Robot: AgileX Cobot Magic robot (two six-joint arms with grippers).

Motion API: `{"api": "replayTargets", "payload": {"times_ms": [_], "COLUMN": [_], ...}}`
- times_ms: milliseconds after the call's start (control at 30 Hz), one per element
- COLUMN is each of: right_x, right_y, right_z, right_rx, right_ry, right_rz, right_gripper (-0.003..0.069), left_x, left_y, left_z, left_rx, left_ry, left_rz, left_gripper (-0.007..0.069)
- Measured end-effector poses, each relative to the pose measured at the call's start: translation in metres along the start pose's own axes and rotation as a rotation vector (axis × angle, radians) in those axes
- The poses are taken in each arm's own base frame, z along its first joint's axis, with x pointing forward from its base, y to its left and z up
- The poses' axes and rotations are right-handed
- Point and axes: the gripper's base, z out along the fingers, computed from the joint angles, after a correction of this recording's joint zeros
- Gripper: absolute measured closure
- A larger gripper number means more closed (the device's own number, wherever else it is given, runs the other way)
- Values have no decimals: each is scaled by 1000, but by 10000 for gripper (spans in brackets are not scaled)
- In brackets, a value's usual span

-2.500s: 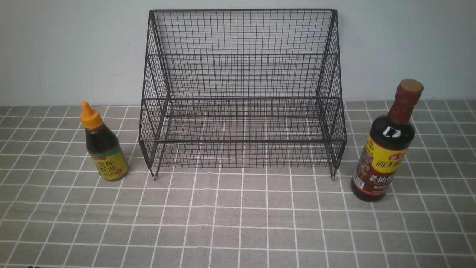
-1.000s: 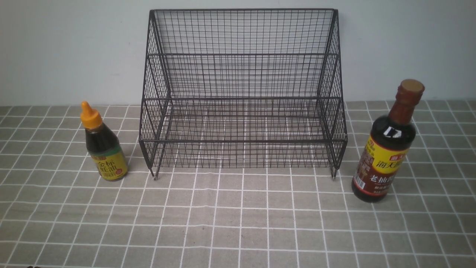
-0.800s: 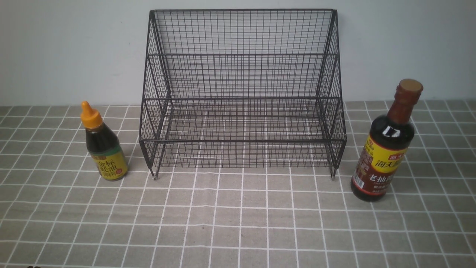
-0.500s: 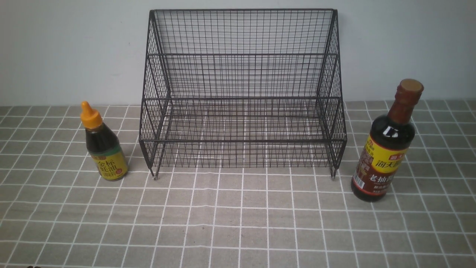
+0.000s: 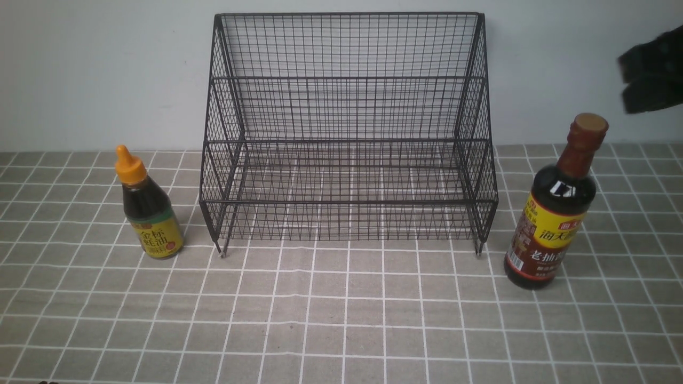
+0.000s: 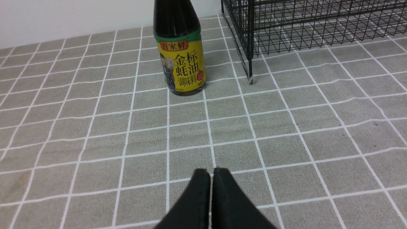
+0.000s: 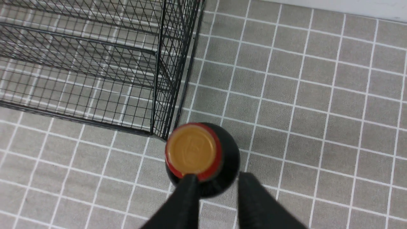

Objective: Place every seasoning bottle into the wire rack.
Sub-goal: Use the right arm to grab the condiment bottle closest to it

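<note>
Approach to taller bottle (image 5: 552,224) | right jaws parted above cap (image 7: 192,149), empty | left jaws closed | next: drop, straddle neck (image 5: 579,152), clamp, carry to wire rack (image 5: 347,106)

1. The left gripper (image 6: 211,171) hangs low, nearer the robot than the wire rack (image 6: 251,38) and off its left front corner. Its two black fingers (image 6: 197,197) are pressed flat together, holding nothing.
2. The right gripper (image 7: 217,178) is poised high, just off the wire rack's right front corner, fingers pointing downward with a clear gap between them, gripping nothing.
3. From the front, the right gripper shows as a blurred dark shape to the right of the wire rack, about level with its upper shelf.
</note>
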Motion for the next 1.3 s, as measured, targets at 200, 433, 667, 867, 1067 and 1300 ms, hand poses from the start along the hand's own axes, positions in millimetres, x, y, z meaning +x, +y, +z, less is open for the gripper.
{"api": "replayTargets", "payload": {"times_ms": [200, 433, 667, 867, 1067, 1300], "right_x": [-7, -12, -9, -3, -3, -2], "right_y": [7, 6, 7, 7, 6, 7], "right_z": [24, 57, 87, 88, 87, 80], "right_rx": [5, 3, -8, -11, -6, -14], "right_ry": [12, 45, 139, 203, 206, 207], "right_rz": [2, 5, 5, 6, -6, -33], "right_gripper": [190, 78, 106, 347, 382, 382], "left_x": [0, 0, 0, 0, 0, 0], "left_y": [0, 0, 0, 0, 0, 0], "left_z": [0, 0, 0, 0, 0, 0], "left_rx": [0, 0, 0, 0, 0, 0], "left_ry": [0, 0, 0, 0, 0, 0], "left_rz": [0, 0, 0, 0, 0, 0], "left_gripper": [631, 631, 631, 631, 631, 631]}}
